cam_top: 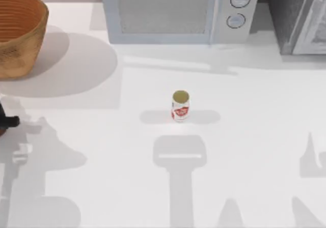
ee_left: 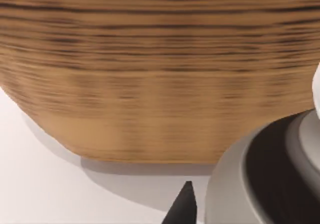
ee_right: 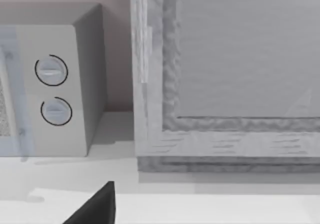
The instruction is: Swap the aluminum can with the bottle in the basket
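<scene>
Can [cam_top: 180,106] upright mid-table [cam_top: 254,136], untouched; basket [cam_top: 18,32] far-left corner, cut off by frame edge. Left tool [cam_top: 7,122] at left edge, mostly out of frame, beside a reddish bottle [cam_top: 1,131] sliver; grip state: cannot tell.

Overhead view down onto table [cam_top: 244,151]; left wrist close against basket [ee_left: 150,84], right wrist facing grey box at back right.

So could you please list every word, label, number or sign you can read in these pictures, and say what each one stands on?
Small white aluminum can standing upright mid-table: its red label carries white lettering, too blurred to read.
White microwave at the back: two round dials, no readable marks on them.
Large orange-tan woven basket: no text.
Nothing else bears writing.
</scene>
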`<action>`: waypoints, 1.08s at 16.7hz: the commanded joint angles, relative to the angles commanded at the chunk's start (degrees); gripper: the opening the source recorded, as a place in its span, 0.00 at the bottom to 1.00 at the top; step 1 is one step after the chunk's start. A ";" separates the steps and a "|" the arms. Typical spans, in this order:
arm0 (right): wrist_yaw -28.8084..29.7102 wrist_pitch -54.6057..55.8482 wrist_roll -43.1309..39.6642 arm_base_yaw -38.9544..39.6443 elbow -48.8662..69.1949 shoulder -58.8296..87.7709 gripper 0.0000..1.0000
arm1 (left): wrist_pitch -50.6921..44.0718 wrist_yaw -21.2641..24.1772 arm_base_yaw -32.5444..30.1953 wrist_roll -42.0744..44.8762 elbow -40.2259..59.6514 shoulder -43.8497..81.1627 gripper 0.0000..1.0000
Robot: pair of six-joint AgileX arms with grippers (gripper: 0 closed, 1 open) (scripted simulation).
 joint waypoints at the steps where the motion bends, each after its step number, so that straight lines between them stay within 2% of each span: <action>1: 0.00 0.00 0.00 0.00 0.00 0.00 1.00 | -0.49 -0.59 1.13 0.47 0.26 -1.15 0.00; 5: 0.00 0.00 0.00 0.00 0.00 0.00 1.00 | -6.68 -4.39 7.73 3.68 4.01 -8.18 0.00; 9: 0.00 0.00 0.00 0.00 0.00 0.00 1.00 | -20.54 -7.47 11.71 6.67 13.46 -15.04 0.00; 13: 0.00 0.00 0.00 0.00 0.00 0.00 1.00 | -39.25 -8.09 10.88 7.57 26.83 -19.11 0.00; 18: 0.00 0.00 0.00 0.00 0.00 0.00 1.00 | -61.56 -5.48 5.93 5.17 43.02 -21.16 0.00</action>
